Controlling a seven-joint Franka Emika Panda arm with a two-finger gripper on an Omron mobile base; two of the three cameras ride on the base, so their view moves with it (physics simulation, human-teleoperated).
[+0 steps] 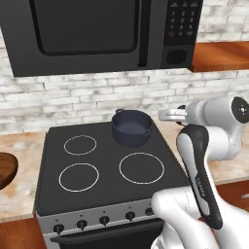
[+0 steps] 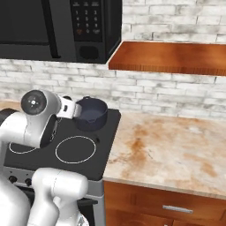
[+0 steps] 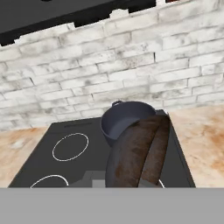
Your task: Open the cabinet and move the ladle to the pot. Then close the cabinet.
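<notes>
The white two-finger gripper [image 1: 169,115] hangs above the right edge of the black glass stovetop [image 1: 104,165], and a rusty brown, mottled metal ladle [image 3: 138,151] with a rounded bowl and a broad handle rises from between its fingers in the hand view, tilted and filling the lower middle of that view. The fingertips themselves are hidden behind the ladle, so how wide the jaws stand cannot be read directly; the ladle sits where they would meet and appears to be held there. Just ahead of the gripper and slightly to its left, the small round dark grey-blue metal pot [image 1: 131,126] with short side handles stands on the rear right ring of the stove; in the hand view the ladle's upper end overlaps the pot's near rim, though whether the two touch cannot be told. Above and ahead of the gripper hangs the black microwave [image 1: 102,31] against the whitewashed brick wall [image 2: 176,95]. To the gripper's right spreads the beige, rust-stained stone counter [image 2: 172,150], and above that an open reddish-brown wooden wall shelf [image 2: 170,57] shows.
</notes>
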